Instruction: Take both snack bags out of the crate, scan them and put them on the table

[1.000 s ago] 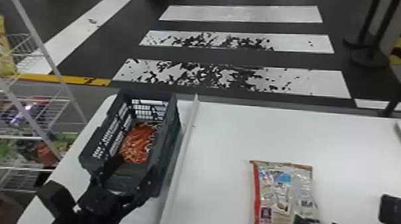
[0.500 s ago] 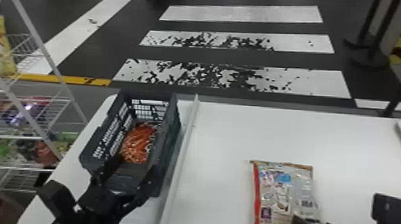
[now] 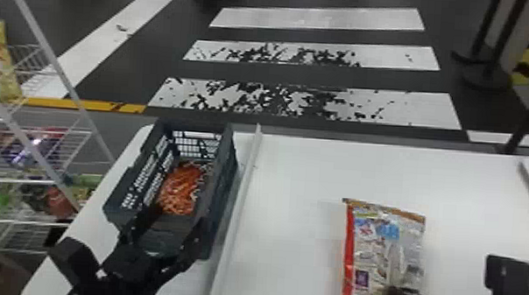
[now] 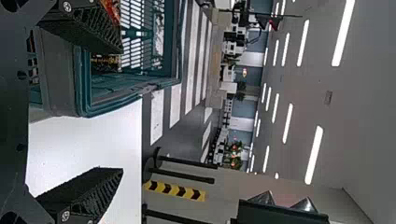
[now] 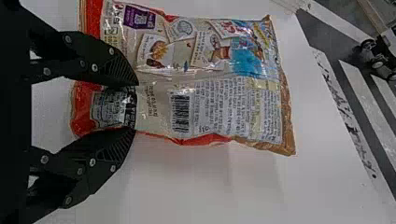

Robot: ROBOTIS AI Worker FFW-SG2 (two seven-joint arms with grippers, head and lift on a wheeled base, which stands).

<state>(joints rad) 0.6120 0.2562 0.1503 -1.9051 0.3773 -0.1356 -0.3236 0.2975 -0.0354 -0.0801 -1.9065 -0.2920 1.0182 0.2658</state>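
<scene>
Right gripper (image 3: 448, 279): outer finger edged inward, fingers parted at red end of crinkled glossy snack bag (image 3: 384, 253), flat on table (image 3: 289, 229). Left gripper (image 3: 164, 231) spread at slatted plastic crate (image 3: 226, 190), orange snack bag (image 3: 179, 192) inside. Raised divider strip (image 3: 240, 200) between.

Dark floor (image 3: 316, 76), white stripes (image 3: 324, 19) (two rather patchy).

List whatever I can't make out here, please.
Snack bag's other side: right wrist view, hidden by the bag itself.
Part of its red end: right wrist view, behind the right tool.
Crate's orange contents: left wrist view, partly behind the left tool.
</scene>
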